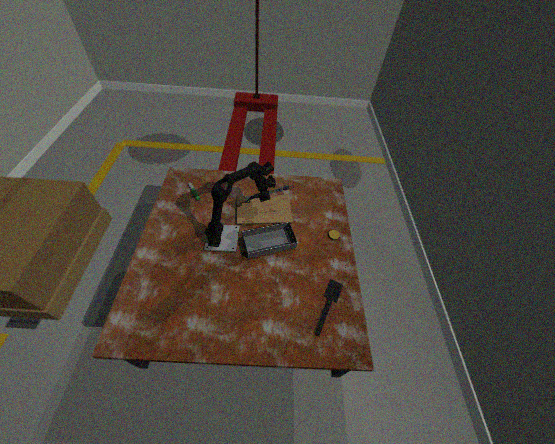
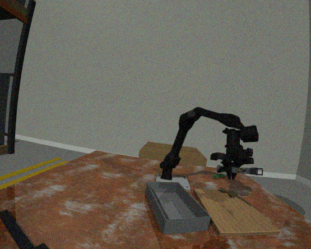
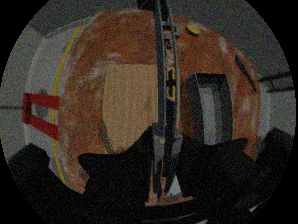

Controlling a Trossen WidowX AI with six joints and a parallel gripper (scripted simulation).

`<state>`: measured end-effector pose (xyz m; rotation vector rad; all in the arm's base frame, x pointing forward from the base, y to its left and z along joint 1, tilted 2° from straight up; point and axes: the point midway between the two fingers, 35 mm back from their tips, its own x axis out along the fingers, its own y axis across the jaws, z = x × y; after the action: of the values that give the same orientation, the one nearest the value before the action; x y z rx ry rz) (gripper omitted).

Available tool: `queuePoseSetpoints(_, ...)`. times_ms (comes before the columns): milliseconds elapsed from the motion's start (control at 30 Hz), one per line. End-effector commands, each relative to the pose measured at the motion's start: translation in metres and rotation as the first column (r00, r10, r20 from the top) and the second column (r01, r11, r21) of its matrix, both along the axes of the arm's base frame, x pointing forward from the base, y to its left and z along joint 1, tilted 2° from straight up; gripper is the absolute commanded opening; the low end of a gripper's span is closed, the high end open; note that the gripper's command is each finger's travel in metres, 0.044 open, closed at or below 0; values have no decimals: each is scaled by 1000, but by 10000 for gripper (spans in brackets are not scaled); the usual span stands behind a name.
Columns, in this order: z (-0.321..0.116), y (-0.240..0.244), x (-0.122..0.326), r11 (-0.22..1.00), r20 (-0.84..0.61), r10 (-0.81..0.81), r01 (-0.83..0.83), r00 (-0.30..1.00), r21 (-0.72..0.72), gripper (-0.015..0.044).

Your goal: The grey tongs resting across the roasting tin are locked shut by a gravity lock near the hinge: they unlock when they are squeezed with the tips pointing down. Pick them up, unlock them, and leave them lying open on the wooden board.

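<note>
The grey tongs (image 1: pixel 282 189) (image 2: pixel 253 171) (image 3: pixel 162 75) are off the tin, held in the air roughly level in the top and exterior views. Their two long arms run close together, side by side, in the wrist view. My gripper (image 1: pixel 265 198) (image 2: pixel 231 177) (image 3: pixel 157 128) points down and is shut on the tongs. It hangs above the far edge of the wooden board (image 1: pixel 261 216) (image 2: pixel 241 220) (image 3: pixel 125 92). The roasting tin (image 1: pixel 272 251) (image 2: pixel 186 225) (image 3: pixel 194 110) stands beside the board. The part of the tongs between the fingers is largely hidden, and the lock's state cannot be made out.
A black spatula (image 1: pixel 333 290) (image 2: pixel 14 227) (image 3: pixel 245 72) lies far from the board. A yellow disc (image 1: pixel 334 234) (image 3: pixel 193 28) lies beyond the tin. A small green object (image 1: pixel 194 192) (image 2: pixel 219 175) lies near the table's far left corner.
</note>
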<state>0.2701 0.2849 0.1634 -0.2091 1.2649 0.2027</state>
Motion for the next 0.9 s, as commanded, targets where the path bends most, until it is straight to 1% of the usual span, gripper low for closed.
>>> queuePoseSetpoints(0,5,-2,0,1000,-70,-23,23,997,2,-150)
queuePoseSetpoints(433,14,-13,-7,996,-296,-93,90,951,-23,-150)
queuePoseSetpoints(867,11,-13,-6,996,-299,-94,91,950,-24,-150)
